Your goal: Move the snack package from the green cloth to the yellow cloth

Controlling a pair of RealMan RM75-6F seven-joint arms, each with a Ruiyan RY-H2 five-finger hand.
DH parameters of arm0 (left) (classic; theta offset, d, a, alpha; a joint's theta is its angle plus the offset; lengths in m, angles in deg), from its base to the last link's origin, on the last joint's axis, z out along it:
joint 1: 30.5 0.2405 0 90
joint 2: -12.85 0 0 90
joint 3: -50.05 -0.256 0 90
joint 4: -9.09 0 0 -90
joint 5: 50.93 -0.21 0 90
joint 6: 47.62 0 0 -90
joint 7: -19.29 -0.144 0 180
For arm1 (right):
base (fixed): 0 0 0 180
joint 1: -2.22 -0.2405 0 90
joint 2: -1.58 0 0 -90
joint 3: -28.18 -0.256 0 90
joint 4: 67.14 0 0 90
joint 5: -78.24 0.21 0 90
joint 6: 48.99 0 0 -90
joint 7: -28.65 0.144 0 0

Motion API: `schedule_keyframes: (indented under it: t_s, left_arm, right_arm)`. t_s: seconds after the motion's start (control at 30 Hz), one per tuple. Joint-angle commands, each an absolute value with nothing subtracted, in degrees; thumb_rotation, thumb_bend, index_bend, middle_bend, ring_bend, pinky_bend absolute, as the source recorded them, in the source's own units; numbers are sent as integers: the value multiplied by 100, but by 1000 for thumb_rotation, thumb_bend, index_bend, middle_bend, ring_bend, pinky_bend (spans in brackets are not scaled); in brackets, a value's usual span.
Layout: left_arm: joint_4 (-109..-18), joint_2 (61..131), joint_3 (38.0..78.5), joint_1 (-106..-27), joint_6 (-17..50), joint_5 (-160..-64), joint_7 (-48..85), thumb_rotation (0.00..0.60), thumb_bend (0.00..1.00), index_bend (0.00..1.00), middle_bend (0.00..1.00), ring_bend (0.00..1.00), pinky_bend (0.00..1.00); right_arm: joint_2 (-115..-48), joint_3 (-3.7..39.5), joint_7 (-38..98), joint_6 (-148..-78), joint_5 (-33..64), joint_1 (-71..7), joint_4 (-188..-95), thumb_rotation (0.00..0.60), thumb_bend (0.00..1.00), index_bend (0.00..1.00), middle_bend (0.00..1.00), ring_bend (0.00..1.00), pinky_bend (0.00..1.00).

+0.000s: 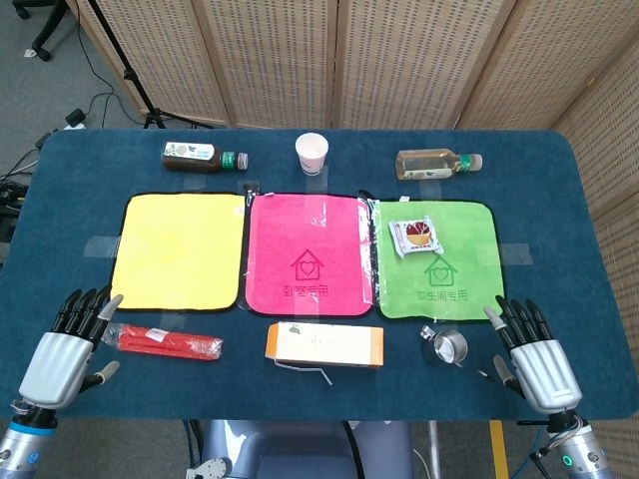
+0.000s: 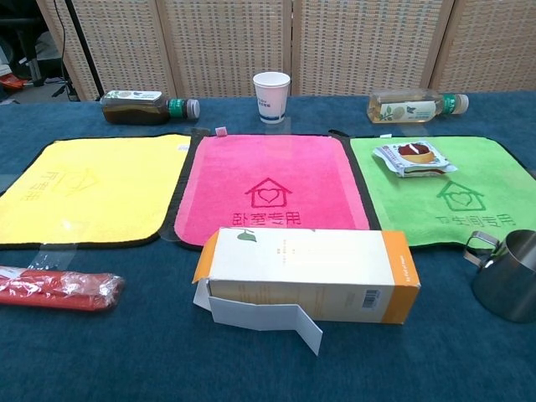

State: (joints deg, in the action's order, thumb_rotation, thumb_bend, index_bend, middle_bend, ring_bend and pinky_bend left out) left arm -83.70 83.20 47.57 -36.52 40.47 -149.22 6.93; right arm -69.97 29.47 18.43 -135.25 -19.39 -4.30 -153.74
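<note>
Table inventory, counted per kind.
3 cloths: yellow cloth [image 1: 179, 251], pink cloth [image 1: 308, 253], green cloth [image 1: 439, 258]. 2 bottles, both lying down: dark bottle [image 1: 204, 156], pale bottle [image 1: 437, 164]. 1 paper cup [image 1: 312, 153]. 1 snack package [image 1: 416, 237]. 1 carton [image 1: 324, 345], white and orange, flap open. 1 red packet [image 1: 166, 342]. 1 metal cup [image 1: 446, 346]. 2 hands: left hand [image 1: 66, 347], right hand [image 1: 533, 357], each with fingers spread and nothing in them; head view only, chest view shows neither.
</note>
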Motion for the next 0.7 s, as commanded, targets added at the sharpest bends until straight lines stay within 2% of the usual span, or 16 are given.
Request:
schedule_keyframes:
  t_s: [0.03,0.47,0.7]
  left_arm:
    - [-8378,8326,4750,-3642,4063,-14947,669,600,122,0,0,0,0]
    - [-8385,8315,4758,-3625,4093,-14962,702,600,122,0,0,0,0]
    - [-8370,8311,4804,-3660,4033,-14889,764,600,122,0,0,0,0]
  right_arm:
    - [-6996,2944,1866,-13528,-1931,-427,-15356,600,466,15,0,0,0]
    - [-7005,2900,2074,-13495,-1973,-522,-15397,600,466,15,0,0,0]
    - [-6717,2504,2121,-12980,-1645,-968,-15999,600,466,15,0,0,0]
